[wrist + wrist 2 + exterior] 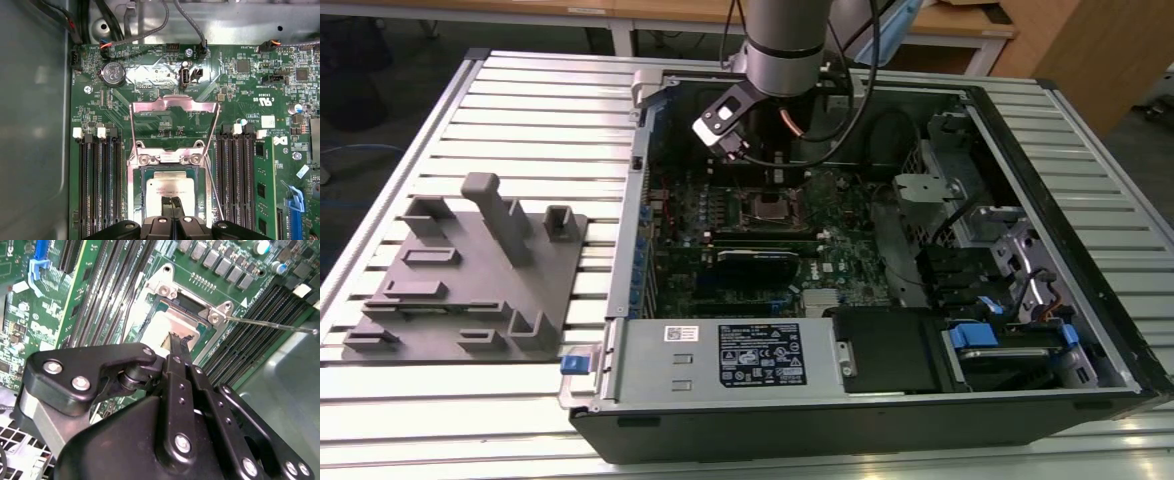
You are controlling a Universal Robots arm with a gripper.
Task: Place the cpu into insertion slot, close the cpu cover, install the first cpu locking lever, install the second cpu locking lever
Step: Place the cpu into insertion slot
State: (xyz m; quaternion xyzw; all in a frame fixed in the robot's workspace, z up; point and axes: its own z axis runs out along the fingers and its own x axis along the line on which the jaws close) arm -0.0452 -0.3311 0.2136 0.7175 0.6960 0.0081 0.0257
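The cpu (169, 188), a silvery square chip, lies in the insertion slot (134, 192) on the green board; in the second wrist view the cpu (170, 320) sits just past my fingertips. My gripper (172, 202) is shut, its thin tips pressed together right over the chip's near edge, holding nothing. From the other side, the gripper (179, 340) points down at the chip. The cpu cover (175, 106) is swung open, standing back from its hinge. A thin locking lever (270, 325) sticks out unlatched beside the slot. In the exterior view the arm (781, 50) hangs over the insertion slot (769, 208).
Long black memory slots (97, 185) flank the socket on both sides. A black card (755, 256) lies in front of it, and the power supply (720, 355) fills the case front. A grey fixture plate (454, 270) with upright posts sits at the exterior view's left.
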